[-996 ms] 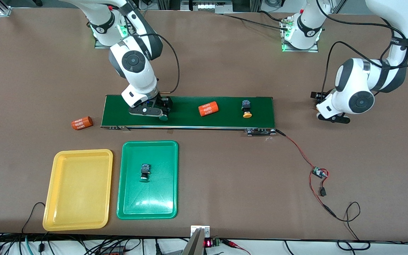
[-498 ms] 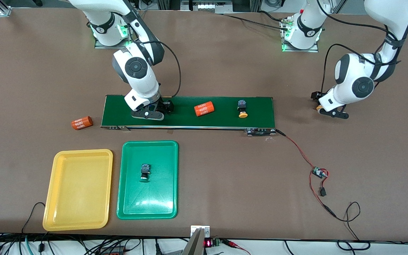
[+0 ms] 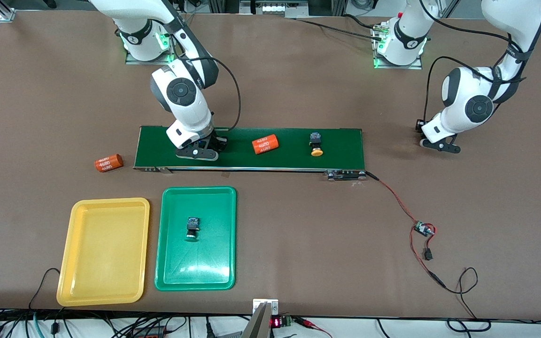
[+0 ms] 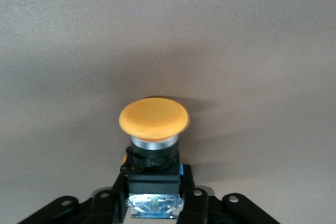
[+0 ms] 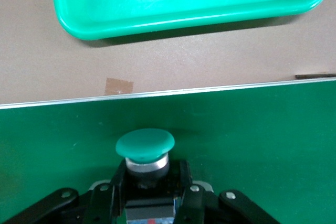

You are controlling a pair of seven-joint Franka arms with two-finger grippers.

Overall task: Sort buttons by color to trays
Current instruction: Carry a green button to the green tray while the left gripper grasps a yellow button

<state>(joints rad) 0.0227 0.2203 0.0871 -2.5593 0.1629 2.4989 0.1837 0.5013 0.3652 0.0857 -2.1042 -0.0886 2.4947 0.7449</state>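
We see the left gripper (image 4: 155, 203) with its jaws pinching a yellow-orange button (image 4: 153, 121) low over bare worktop (image 3: 486, 211) past the conveyor belt's (image 3: 336, 141) end. The right gripper (image 5: 149, 195) has its jaws clamped on a green button (image 5: 145, 148) on the belt, near the edge facing the green tray (image 5: 173, 9).

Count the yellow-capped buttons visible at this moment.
2. One yellow button lies on the conveyor belt; the other yellow button is clamped in the left gripper over bare table.
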